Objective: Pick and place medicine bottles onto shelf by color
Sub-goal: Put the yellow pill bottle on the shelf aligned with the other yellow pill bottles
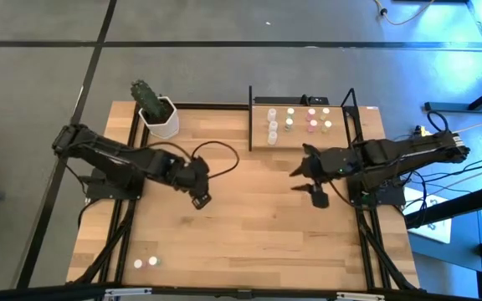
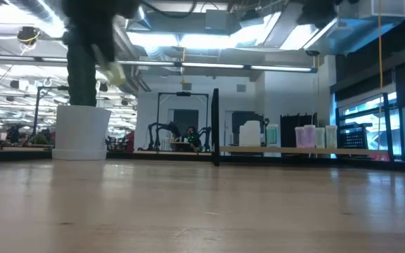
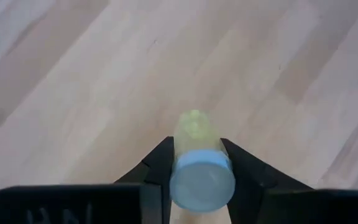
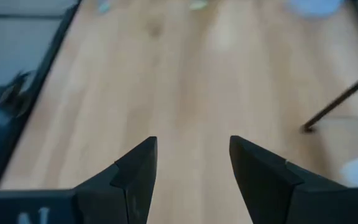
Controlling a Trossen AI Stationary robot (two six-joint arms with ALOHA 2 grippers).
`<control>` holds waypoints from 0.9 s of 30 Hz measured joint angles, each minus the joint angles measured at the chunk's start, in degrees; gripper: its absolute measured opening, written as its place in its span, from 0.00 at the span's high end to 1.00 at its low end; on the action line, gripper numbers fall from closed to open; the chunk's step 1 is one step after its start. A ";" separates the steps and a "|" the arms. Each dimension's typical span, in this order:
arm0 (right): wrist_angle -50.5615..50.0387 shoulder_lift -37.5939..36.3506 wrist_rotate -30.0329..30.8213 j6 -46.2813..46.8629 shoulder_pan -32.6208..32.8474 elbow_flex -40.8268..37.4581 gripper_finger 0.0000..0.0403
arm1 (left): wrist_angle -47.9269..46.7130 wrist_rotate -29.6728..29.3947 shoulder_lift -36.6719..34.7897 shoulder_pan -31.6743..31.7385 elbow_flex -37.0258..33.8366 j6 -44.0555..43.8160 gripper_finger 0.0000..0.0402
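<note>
Nearest you, at about seven o'clock on the table (image 1: pixel 249 242), two medicine bottles (image 1: pixel 146 262) stand side by side. Toward the middle, at nine o'clock, your left gripper (image 3: pixel 196 171) is clamped on a small bottle (image 3: pixel 197 163) with a pale blue cap, above bare wood. At three o'clock your right gripper (image 4: pixel 193 163) hangs with its fingers spread, grasping nothing. Farthest off, at one o'clock, the shelf (image 1: pixel 341 138) carries about ten bottles in rows; the white plant pot (image 1: pixel 160 118) sits at eleven o'clock.
</note>
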 joint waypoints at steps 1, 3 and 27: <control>-1.06 -0.13 -1.75 0.17 0.00 0.00 0.49 | 0.53 0.16 0.70 0.74 0.41 1.82 0.77; -2.37 -0.21 -4.49 0.54 0.00 0.00 0.49 | 1.21 1.31 2.73 2.43 1.98 5.38 0.77; -6.41 -0.14 -5.85 1.75 0.00 0.00 0.49 | 2.60 9.64 34.63 14.22 27.74 37.75 0.77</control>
